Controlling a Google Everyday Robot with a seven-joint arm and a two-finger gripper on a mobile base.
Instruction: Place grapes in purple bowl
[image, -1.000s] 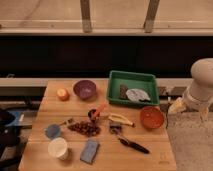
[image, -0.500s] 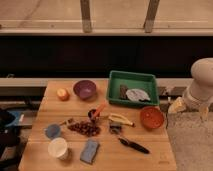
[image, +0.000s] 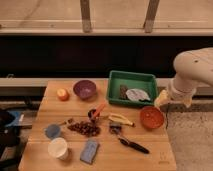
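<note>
The grapes (image: 84, 128), a dark reddish-brown bunch, lie on the wooden table (image: 150, 155) left of centre, towards the front. The purple bowl (image: 84, 89) stands upright at the back of the table, above the grapes and apart from them; its inside looks empty. My white arm (image: 192, 70) reaches in from the right. My gripper (image: 161, 100) hangs at the table's right edge, beside the green tray and above the orange-red bowl, far from the grapes.
A green tray (image: 116, 80) with items stands at back right. Also on the table: an orange-red bowl (image: 151, 117), a banana (image: 121, 119), a small orange fruit (image: 62, 94), a white cup (image: 58, 148), a blue sponge (image: 90, 150), a blue disc (image: 52, 131), a black tool (image: 131, 145).
</note>
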